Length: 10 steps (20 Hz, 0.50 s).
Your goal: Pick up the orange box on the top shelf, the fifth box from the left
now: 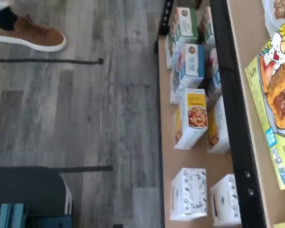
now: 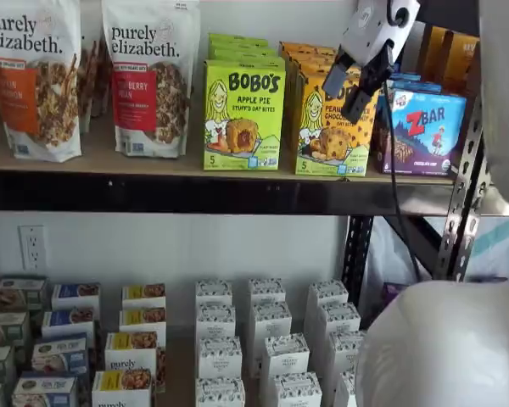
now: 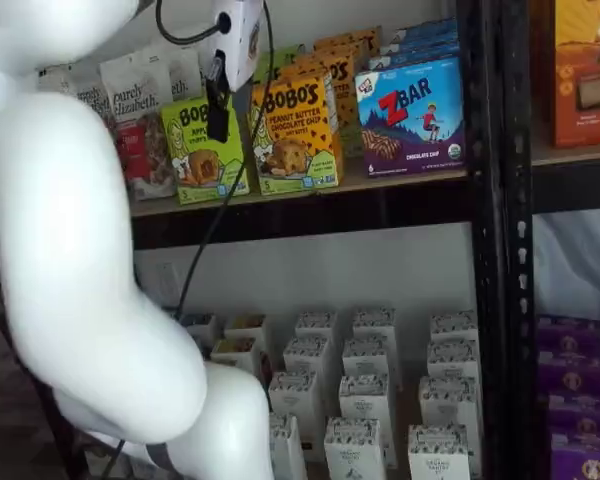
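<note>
You had the orange box standing upright on the top shelf, a tan wood-look board carried on a black metal front beam and black perforated uprights. The box was a glossy orange-yellow cardboard carton, rectangular and taller than wide, printed "Peanut Butter Chocolate Chip", with a cartoon girl, a chocolate-chip oat bite and a green "5" on its face. It stood between the green Apple Pie box and the blue-purple ZBar box, close to each, with more orange cartons lined up behind it. In one shelf view your gripper hung in front of the box's upper part, in the other in front of the green Apple Pie box, its white body above and its black fingers pointing down; in a shelf view a gap showed between the two fingers, so they stood apart with nothing held. On the lower level sat rows of small white boxes with patterned tops. The wrist view looked across grey wood-grain flooring to the shelf edge.
</note>
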Each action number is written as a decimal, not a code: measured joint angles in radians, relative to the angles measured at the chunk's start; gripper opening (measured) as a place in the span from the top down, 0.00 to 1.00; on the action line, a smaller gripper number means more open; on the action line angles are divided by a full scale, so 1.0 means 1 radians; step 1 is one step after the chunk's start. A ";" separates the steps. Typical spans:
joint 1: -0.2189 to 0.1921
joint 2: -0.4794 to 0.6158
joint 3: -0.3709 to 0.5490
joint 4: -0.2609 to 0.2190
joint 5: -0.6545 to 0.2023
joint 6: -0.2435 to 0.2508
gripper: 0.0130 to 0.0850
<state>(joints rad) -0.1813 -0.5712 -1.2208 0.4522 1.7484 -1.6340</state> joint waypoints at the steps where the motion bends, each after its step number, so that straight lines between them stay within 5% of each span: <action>1: 0.007 -0.003 0.004 -0.014 -0.009 0.002 0.00; 4: 0.032 -0.015 0.026 -0.067 -0.054 0.007 0.00; 10: 0.042 -0.047 0.074 -0.095 -0.170 0.003 0.00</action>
<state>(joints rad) -0.1389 -0.6180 -1.1470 0.3575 1.5787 -1.6310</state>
